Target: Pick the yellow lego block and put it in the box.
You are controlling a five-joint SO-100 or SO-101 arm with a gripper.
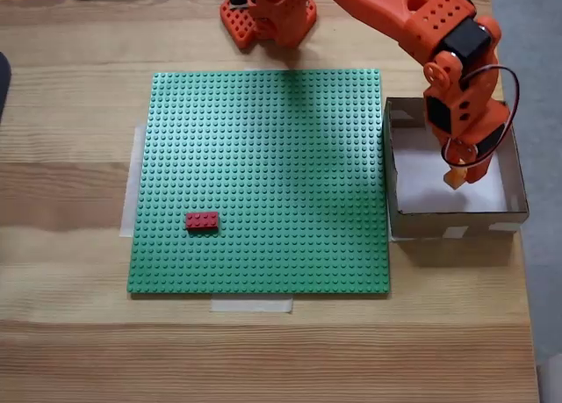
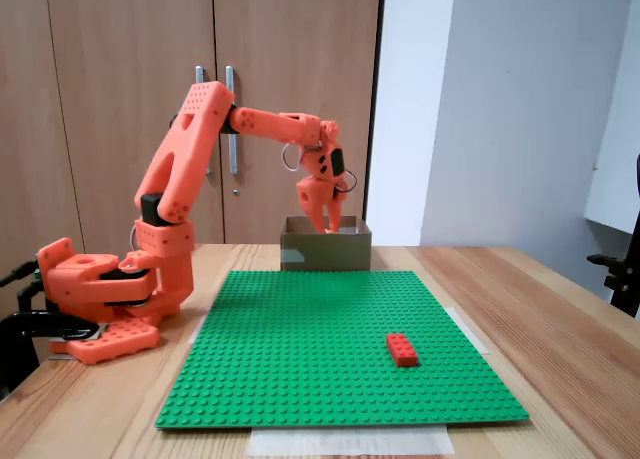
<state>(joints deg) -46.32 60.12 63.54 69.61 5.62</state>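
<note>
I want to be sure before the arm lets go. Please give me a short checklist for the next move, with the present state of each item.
1. Gripper above the box opening: ok in both fixed views.
2. Yellow lego block between the fingers: ok, a small yellow-orange piece shows at the tips.
3. Block low enough to drop safely: ok.
4. Box interior free: ok, white bottom visible.
5. Red brick on the green baseplate, away from the drop: ok.
</note>
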